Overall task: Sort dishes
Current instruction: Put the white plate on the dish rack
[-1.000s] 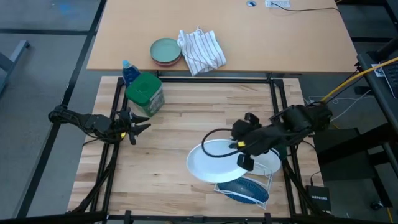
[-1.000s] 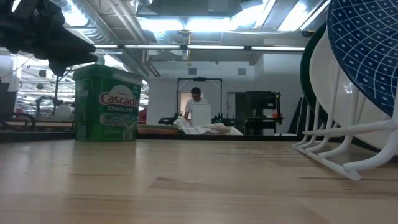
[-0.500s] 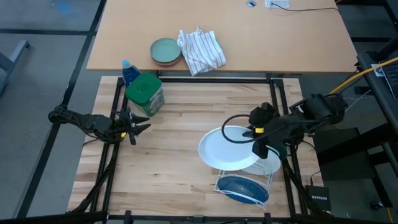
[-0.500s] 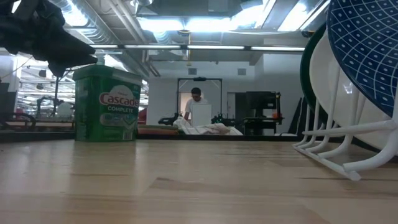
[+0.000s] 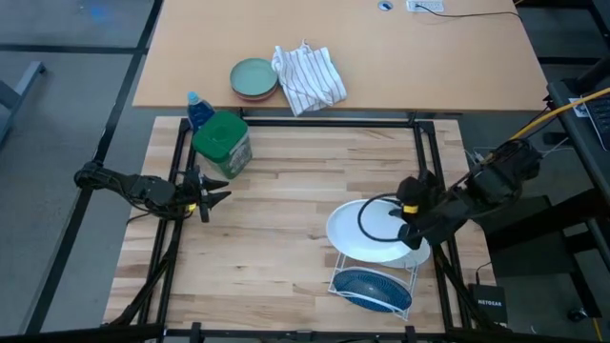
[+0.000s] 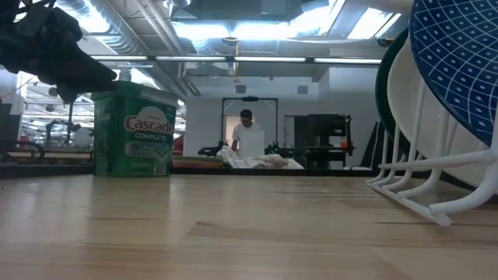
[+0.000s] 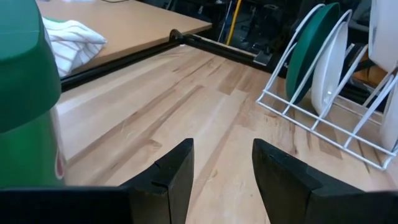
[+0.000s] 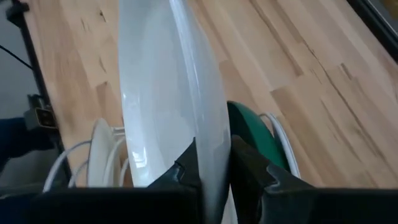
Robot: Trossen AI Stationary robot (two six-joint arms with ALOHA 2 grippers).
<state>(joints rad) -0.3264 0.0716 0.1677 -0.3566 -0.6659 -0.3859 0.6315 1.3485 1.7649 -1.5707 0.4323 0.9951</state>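
Observation:
My right gripper (image 5: 408, 221) is shut on a plain white plate (image 5: 370, 231) over the white wire rack (image 5: 374, 282) at the table's near right. A blue patterned plate (image 5: 372, 288) stands on edge in the rack's near slots. The right wrist view shows a dark green plate (image 8: 250, 132) and another white plate (image 8: 102, 155) standing in the rack below the held one. My left gripper (image 5: 217, 195) waits open at the table's left, beside the green-lidded jar (image 5: 222, 143), with nothing between its fingers (image 7: 176, 168). My right gripper pinches the white plate's rim (image 8: 210, 148) between its two fingers, one finger on each face. The fingers slant downward at it from the table's right side. The plate is lifted clear and tilted, above the plates that stand in the rack.
Beyond the wooden table's far edge, a pale green dish (image 5: 254, 78) on a pinkish one and a striped cloth (image 5: 307, 78) lie on a second table. A blue-capped bottle (image 5: 196, 108) stands behind the jar. Bare wood (image 5: 286, 200) lies between the two arms.
My right gripper has carried the white plate toward the table's right edge and slightly down, from left of the rack to over it, rolling its wrist a little. The plate has stayed in its hold.

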